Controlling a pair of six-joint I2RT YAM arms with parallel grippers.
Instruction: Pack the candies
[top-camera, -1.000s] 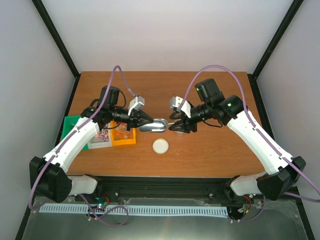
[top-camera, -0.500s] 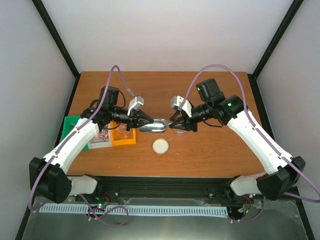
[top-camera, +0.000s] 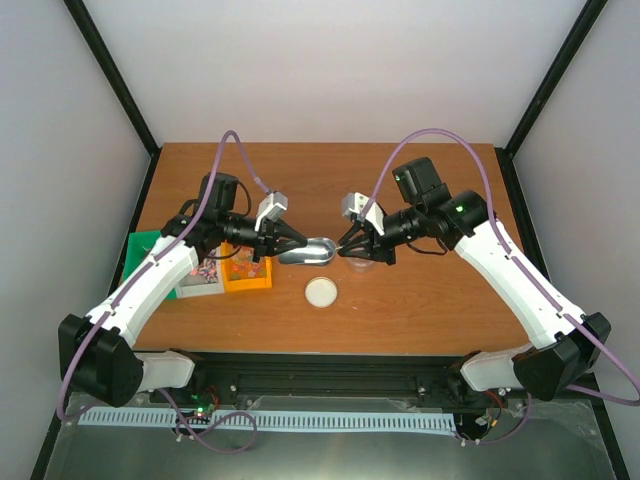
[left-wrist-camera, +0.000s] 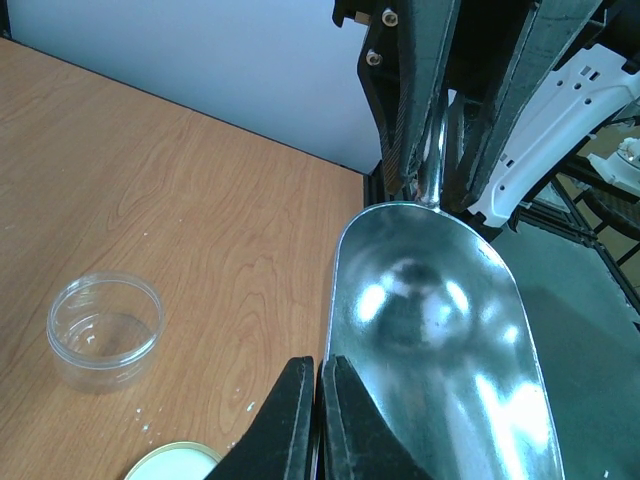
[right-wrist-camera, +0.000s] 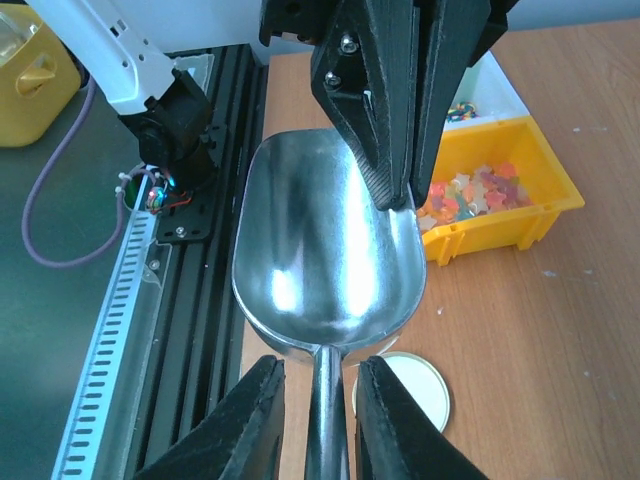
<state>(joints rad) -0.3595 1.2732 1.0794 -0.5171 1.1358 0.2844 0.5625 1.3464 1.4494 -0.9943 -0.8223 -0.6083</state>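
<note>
The candies (right-wrist-camera: 470, 192) lie in a yellow bin (top-camera: 246, 272) at the left; more lie in the white bin (top-camera: 203, 274) beside it. My left gripper (top-camera: 291, 245) is shut on the rim of the empty silver scoop (top-camera: 310, 250), and its fingers pinch the scoop's wall in the left wrist view (left-wrist-camera: 318, 362). The scoop (left-wrist-camera: 440, 350) hangs above the table. My right gripper (right-wrist-camera: 320, 362) is open, one finger on each side of the scoop's handle (right-wrist-camera: 326, 420), with a small gap on both sides. It also shows in the top view (top-camera: 350, 250).
A clear round jar (left-wrist-camera: 105, 330) stands open on the wood table, under the right gripper in the top view. Its white lid (top-camera: 321, 292) lies flat in front of the scoop. A green bin (top-camera: 143, 250) sits left of the white one.
My right gripper has closed partway, and its still open fingers straddle the scoop's handle. The left gripper and the scoop have stayed in place.
</note>
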